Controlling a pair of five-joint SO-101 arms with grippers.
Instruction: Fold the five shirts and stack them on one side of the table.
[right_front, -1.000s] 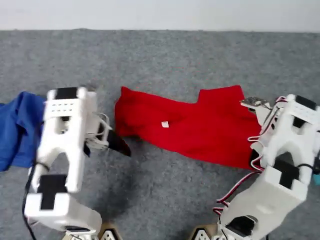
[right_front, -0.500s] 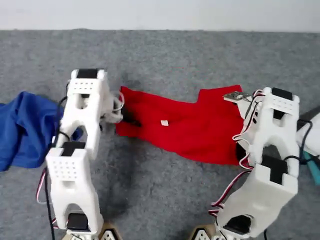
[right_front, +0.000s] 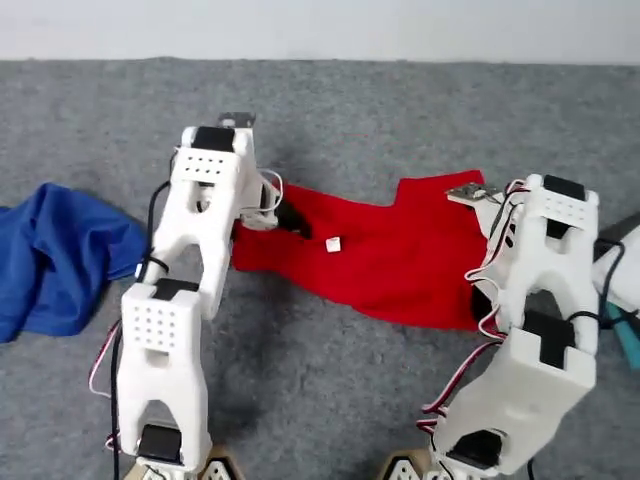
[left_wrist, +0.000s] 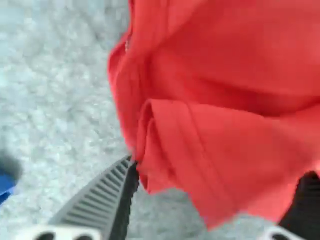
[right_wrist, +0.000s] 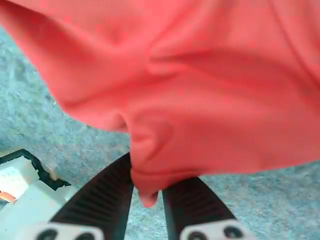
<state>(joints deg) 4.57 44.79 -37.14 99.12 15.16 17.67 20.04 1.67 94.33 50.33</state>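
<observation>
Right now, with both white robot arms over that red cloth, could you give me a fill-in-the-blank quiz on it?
The crumpled red fabric shirt lies on a ___ carpeted table. The right gripper is shut on a fold of it; the left gripper straddles its other edge with fingers ___. The bunched fabric shirt lying apart from it is coloured ___.
Missing: grey; open; blue.

white tag (right_front: 332, 244) on red shirt (right_front: 410, 262), print too small to read
</observation>
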